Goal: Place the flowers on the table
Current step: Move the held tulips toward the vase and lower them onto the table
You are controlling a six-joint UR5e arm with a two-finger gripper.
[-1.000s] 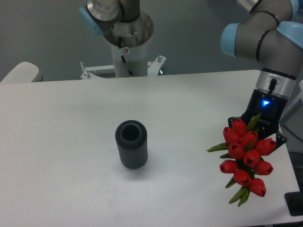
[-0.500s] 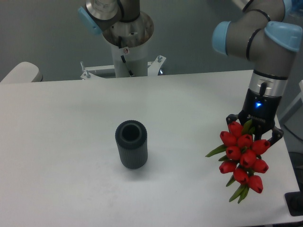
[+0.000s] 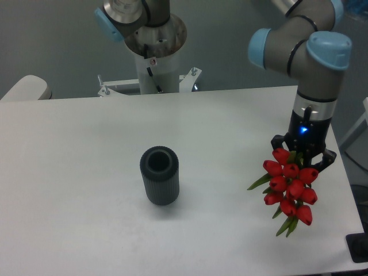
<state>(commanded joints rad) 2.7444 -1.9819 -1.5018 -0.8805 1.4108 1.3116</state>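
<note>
The flowers [image 3: 289,184], a bunch of red tulip buds with green leaves, hang at the right side of the white table [image 3: 86,230]. The buds point down and toward me, and the stems are hidden behind the buds. My gripper [image 3: 302,154] sits just above and behind the bunch and is shut on it. I cannot tell whether the lowest buds touch the tabletop. The dark grey ribbed vase [image 3: 159,175] stands upright and empty in the middle of the table, well to the left of the gripper.
The arm's white base column [image 3: 155,63] stands behind the table's far edge. The table's right edge runs close beside the flowers. A pale rounded object [image 3: 26,88] shows at the far left, and a dark object [image 3: 357,248] at the lower right corner.
The arm has swung left and come down a little. The gripper and the flowers have shifted slightly left. The vase has not moved.
</note>
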